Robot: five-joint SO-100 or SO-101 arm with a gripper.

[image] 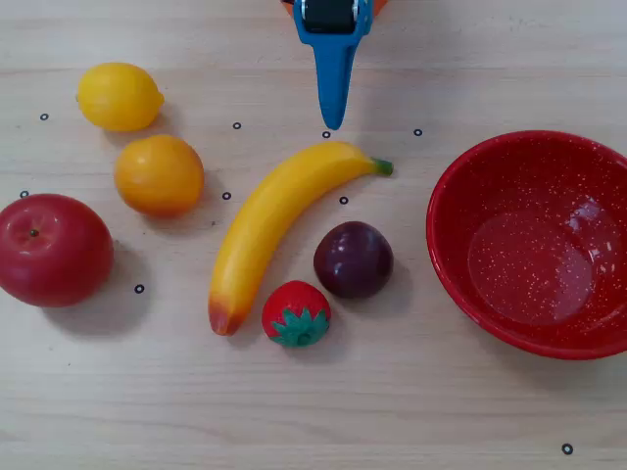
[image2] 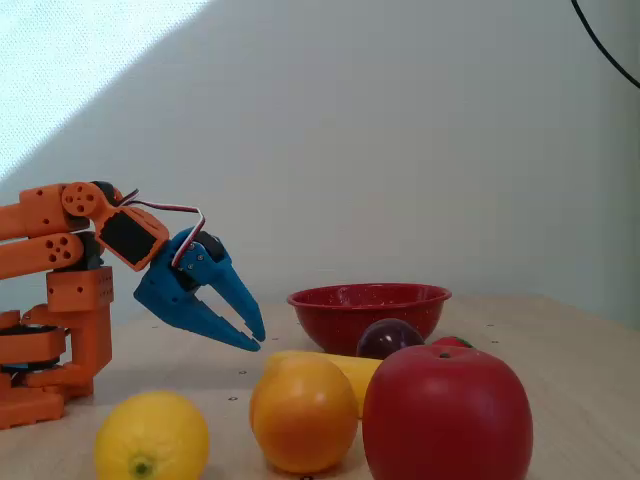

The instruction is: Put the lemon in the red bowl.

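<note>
The lemon (image: 120, 96) lies at the far left of the table in the overhead view; in the fixed view it (image2: 152, 437) sits in the near foreground. The red bowl (image: 460, 245) stands empty at the right; in the fixed view it (image2: 340, 320) is behind the fruit. My blue gripper (image: 333, 119) hangs at the top centre, above the table and well right of the lemon. In the fixed view the gripper (image2: 256, 341) points down toward the table with its jaws open and nothing between them.
An orange (image: 159, 174) lies just below the lemon and a red apple (image: 54, 250) at the left edge. A banana (image: 269, 220), a dark plum (image: 353, 258) and a strawberry (image: 296, 313) lie between the lemon and the bowl.
</note>
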